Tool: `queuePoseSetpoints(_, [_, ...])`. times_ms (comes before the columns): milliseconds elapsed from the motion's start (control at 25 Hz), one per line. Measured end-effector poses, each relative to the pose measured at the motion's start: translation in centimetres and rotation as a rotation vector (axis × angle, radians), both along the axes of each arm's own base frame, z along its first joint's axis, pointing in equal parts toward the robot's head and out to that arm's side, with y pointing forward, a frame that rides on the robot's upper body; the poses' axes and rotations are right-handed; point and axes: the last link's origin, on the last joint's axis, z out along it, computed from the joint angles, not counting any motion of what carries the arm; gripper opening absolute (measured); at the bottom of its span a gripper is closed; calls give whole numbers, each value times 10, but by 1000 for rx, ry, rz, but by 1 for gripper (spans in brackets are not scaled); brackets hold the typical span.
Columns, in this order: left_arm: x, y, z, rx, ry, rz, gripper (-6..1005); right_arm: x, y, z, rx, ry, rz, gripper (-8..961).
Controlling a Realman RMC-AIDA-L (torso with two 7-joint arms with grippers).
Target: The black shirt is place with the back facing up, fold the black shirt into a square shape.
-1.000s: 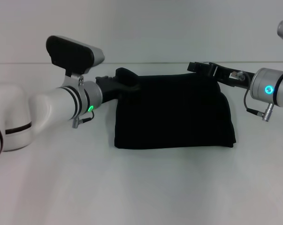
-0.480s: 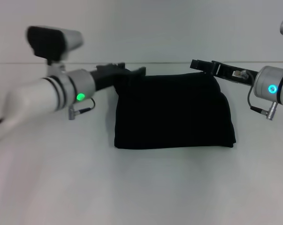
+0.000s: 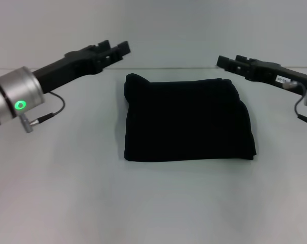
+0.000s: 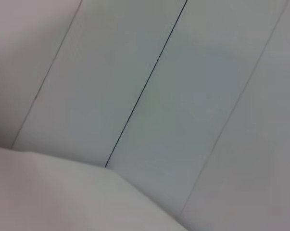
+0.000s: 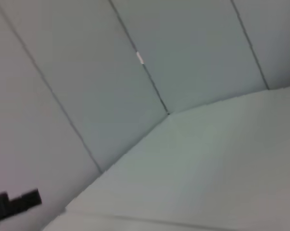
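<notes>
Little left to spoil, judging by the scene, yet a few ways remain. Could unfold if the top layer springs back along the far edge, nothing weighing it down. Could drag askew if either arm swings low over it.

Counted: one black shirt (image 3: 186,121), lying mid-tabletop (image 3: 153,203) as a near-square folded bundle, with a small bump at the far left corner. Two claws. Left claw (image 3: 116,49) raised over the far left of the shirt, clear of the cloth, tips slightly spread, pinching nothing. Right claw (image 3: 225,62) raised near the far right corner, likewise clear and empty; tips spread. Wrist views: only pale wall panels and tabletop, plus a dark claw tip in the right one.
</notes>
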Motion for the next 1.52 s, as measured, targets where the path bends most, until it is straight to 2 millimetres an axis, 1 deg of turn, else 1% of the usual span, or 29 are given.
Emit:
queuePoseSetpoints(120, [-8,-7,4,8,9,-2,730,4,-5,4,-12,-82,52,721])
queuePoseSetpoints(240, [-11,-8,2,11,59,-19,740,8,-6,10,-34,-174,81,801])
queuePoseSetpoints(320, [-9,-7,-4,7,82,-32,754,8,-4,15,-46,-217,88,855])
queuePoseSetpoints(440, [0,-3,-14,-23,116,-65,777,6,-1,21,-81,-279,106,898])
queuePoseSetpoints(520, [6,-1,-20,-54,150,-95,771,3,0,24,-107,-321,121,927])
queuePoseSetpoints(600, [13,-1,-28,-94,198,-134,766,0,1,27,-127,-360,141,928])
queuePoseSetpoints(720, [21,-2,-40,-152,265,-188,764,0,1,27,-131,-373,145,929])
queuePoseSetpoints(840, [25,-2,-48,-184,312,-213,765,-1,2,26,-135,-383,150,930])
queuePoseSetpoints(1000, [26,2,-53,-178,348,-202,766,-2,1,22,-137,-389,152,930])
queuePoseSetpoints(1320, [21,-2,-60,-204,389,-202,769,2,-2,13,-138,-377,127,930])
queuePoseSetpoints(1520, [19,-3,-61,-210,390,-193,771,2,-3,8,-139,-364,118,930])
